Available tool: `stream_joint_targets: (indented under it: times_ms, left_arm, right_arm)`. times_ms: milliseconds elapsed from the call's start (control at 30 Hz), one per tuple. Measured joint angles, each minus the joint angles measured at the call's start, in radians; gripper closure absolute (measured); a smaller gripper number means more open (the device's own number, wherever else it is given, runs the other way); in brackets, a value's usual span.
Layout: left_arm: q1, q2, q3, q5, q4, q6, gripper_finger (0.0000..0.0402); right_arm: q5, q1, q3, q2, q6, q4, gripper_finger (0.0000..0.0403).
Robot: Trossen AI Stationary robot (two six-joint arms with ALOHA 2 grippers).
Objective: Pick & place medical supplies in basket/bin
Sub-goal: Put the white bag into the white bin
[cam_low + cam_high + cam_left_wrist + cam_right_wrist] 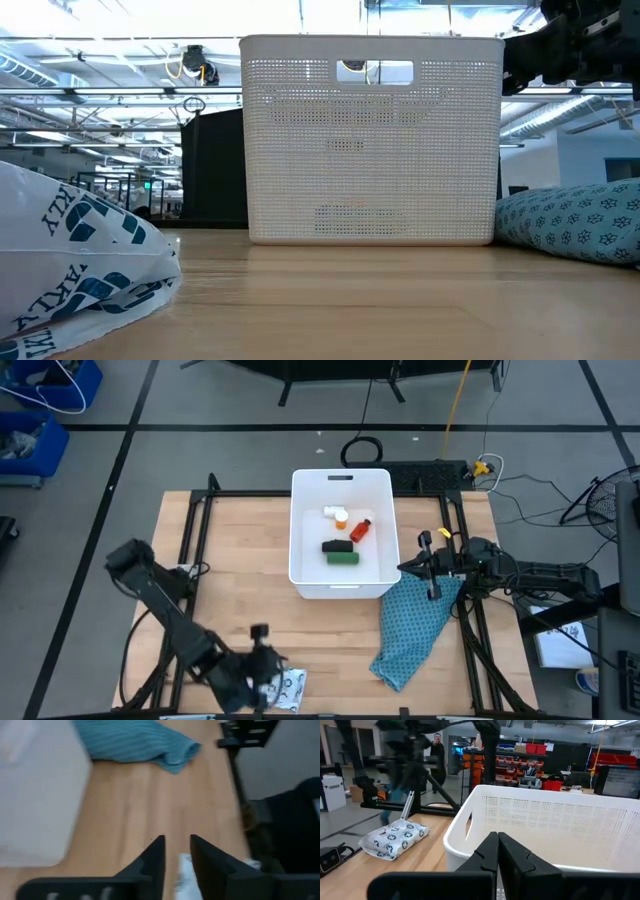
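Observation:
The white bin (340, 585) stands mid-table. Inside it lie the red bottle (360, 530), the black block (338, 546), the green block (343, 558), the orange vial (342, 518) and a small white piece (331, 512). The silvery packet with dark rings (290, 686) lies flat on the table near the near edge. My left gripper (176, 851) is moving fast, well above the packet (186, 870), its fingers a little open. My right gripper (497, 851) is shut on nothing and hangs level by the bin's right wall (540, 827), about rim height (520, 65).
A teal patterned cloth (415, 625) lies crumpled to the right of the bin, below my right gripper (405, 568). Bare wood stretches between the packet and the bin. Black frame rails run along the table's left and right sides. People stand in the room beyond.

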Motion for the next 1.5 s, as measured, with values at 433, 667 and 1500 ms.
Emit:
stream_joint_targets:
  times_ms: [433, 667, 1500]
  left_arm:
    - [-0.065, 0.339, 0.234, 0.131, -0.039, 0.091, 0.0089]
    - [-0.067, 0.385, 0.236, 0.233, -0.08, 0.02, 0.0018]
    - [-0.029, 0.488, 0.239, 0.339, -0.077, 0.096, 0.0295]
  right_arm:
    - [0.001, 0.0, -0.04, 0.004, 0.1, 0.061, 0.0403]
    - [-0.002, 0.0, -0.149, 0.005, 0.105, 0.272, 0.0403]
    - [0.002, 0.0, -0.155, 0.005, 0.131, 0.28, 0.0403]
